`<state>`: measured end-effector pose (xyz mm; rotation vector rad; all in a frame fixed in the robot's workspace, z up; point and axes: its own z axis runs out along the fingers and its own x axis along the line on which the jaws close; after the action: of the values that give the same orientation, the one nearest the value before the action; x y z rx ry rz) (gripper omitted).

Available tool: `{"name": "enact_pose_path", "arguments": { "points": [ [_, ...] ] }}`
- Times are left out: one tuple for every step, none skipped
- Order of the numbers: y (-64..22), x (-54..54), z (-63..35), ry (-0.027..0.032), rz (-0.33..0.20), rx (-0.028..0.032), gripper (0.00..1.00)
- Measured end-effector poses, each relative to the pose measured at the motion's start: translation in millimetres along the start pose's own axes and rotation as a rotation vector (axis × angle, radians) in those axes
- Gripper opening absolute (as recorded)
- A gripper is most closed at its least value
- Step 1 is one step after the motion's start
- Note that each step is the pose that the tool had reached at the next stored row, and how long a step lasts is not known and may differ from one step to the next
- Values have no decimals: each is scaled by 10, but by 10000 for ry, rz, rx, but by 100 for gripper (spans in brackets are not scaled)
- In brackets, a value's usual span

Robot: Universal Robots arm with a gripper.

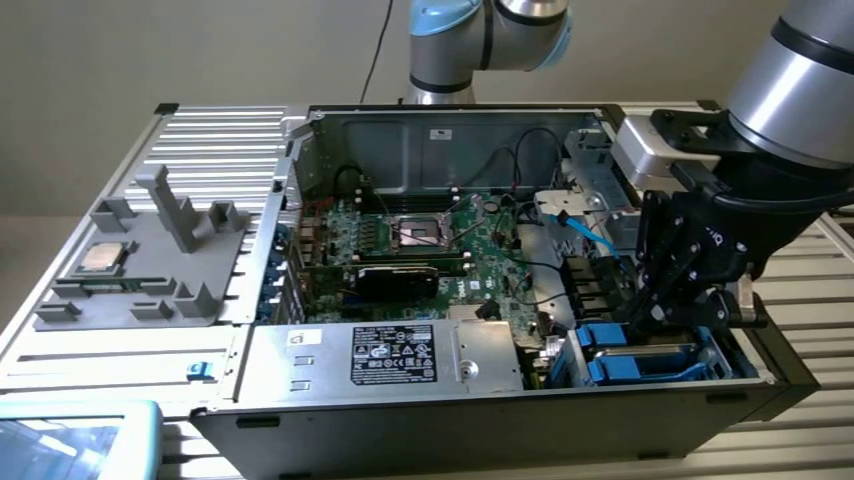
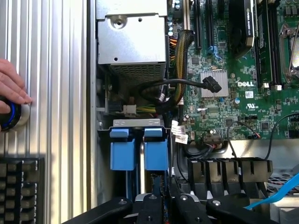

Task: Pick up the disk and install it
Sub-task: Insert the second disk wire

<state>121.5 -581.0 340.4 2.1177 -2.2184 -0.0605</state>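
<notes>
On a ribbed metal worktop (image 1: 200, 150), an opened computer case (image 1: 441, 400) is lying with the pincer (image 1: 681, 315) reaching into its drive bay, pinching the blue-framed disk (image 2: 154, 179) edge-on. Lowering it straight beside the neighbouring blue carrier (image 2: 122, 149) looks wisest. The wrist view is adding a person's hand (image 2: 11, 88) on a button

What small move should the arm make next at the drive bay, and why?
Probably a gentle push straight down, I'd judge. The shut gripper sits right over the blue-framed disk, which stands on edge in the drive bay beside a second blue carrier.
</notes>
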Motion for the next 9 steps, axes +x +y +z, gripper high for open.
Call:
{"name": "enact_pose_path", "arguments": {
  "points": [
    [0,2,1,-1,1,0,15],
    [-1,3,3,-1,1,0,15],
    [-1,5,6,-2,0,0,15],
    [-2,5,9,0,0,0,15],
    [-2,5,13,1,0,0,15],
    [-2,5,17,1,0,0,15],
    [-3,5,20,1,1,0,15],
    [-3,5,25,0,1,0,15],
    [-3,5,27,1,2,0,15]
  ]
}}
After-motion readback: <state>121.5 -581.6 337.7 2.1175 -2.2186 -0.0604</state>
